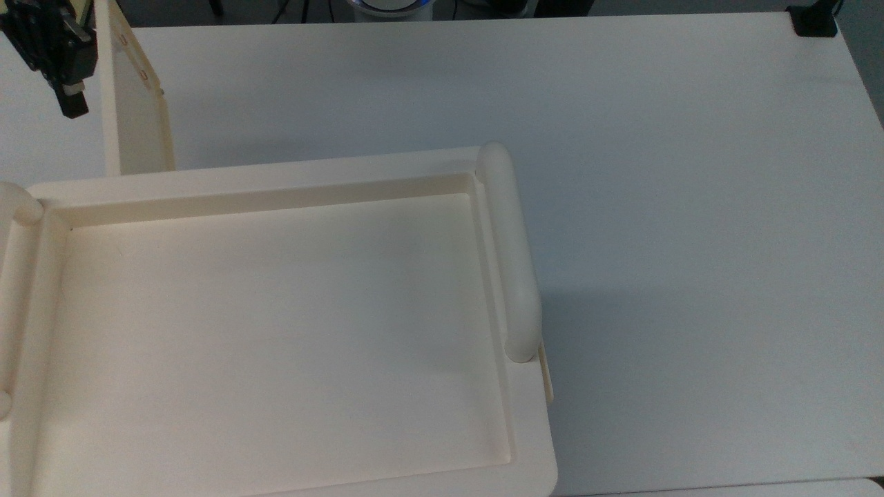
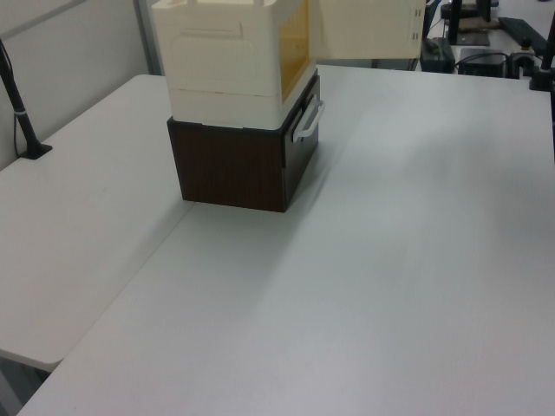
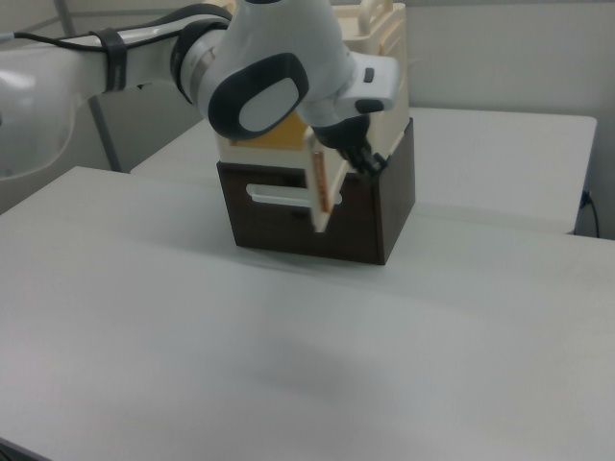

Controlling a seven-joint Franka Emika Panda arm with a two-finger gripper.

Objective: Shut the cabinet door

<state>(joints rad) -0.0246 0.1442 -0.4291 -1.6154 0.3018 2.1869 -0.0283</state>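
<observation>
Cabinet door (image 1: pixel 132 103) stands ajar; gripper (image 1: pixel 71 103) just beside it (top view). Right view adds arm (image 3: pixel 279 77) fronting cabinet (image 3: pixel 384 86). Fingers' opening: shut.

Top cam overhead; left, right cams oblique, opposite sides.

Room and furniture: white worktop, pale walls.
Worktop (image 2: pixel 408 260) of two white tables butted together, seam visible in the left view; light grey wall (image 3: pixel 500 58) behind; black clamp post (image 2: pixel 19 104) at one edge; dark equipment (image 2: pixel 486 43) beyond the far edge.
</observation>
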